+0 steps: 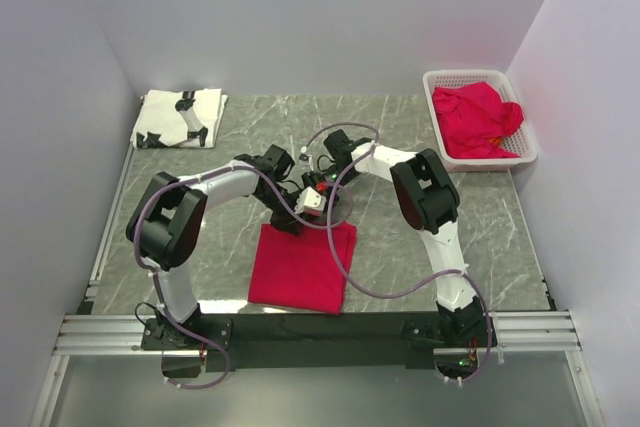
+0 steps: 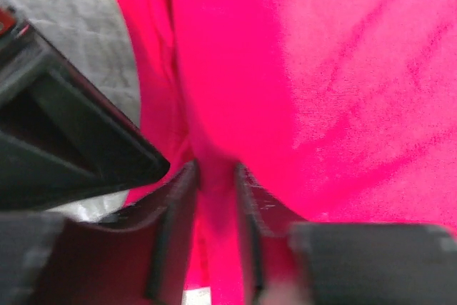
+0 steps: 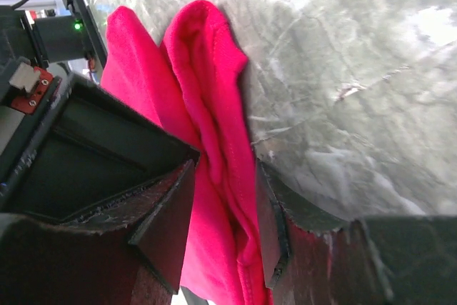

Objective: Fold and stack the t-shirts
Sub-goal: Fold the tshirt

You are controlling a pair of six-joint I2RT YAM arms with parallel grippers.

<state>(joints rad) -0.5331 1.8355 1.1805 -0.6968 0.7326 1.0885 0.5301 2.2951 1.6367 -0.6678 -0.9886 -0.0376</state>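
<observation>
A red t-shirt (image 1: 300, 269) lies folded into a rectangle at the near middle of the table. Both grippers meet low over its far edge. My left gripper (image 1: 298, 215) (image 2: 216, 176) has its narrow jaws still closing around a fold of the red t-shirt (image 2: 335, 69). My right gripper (image 1: 322, 195) (image 3: 225, 191) stands wider, and the thick rolled edge of the red t-shirt (image 3: 203, 69) lies loose between its jaws. More red t-shirts (image 1: 480, 119) are heaped in the basket. A folded white t-shirt with a black pattern (image 1: 180, 117) rests at the far left.
The white lattice basket (image 1: 465, 75) stands at the far right against the wall. Grey walls close in the table on three sides. The grey marble tabletop (image 3: 357, 69) shows bare beside the cloth. Both arms' cables arc over the middle.
</observation>
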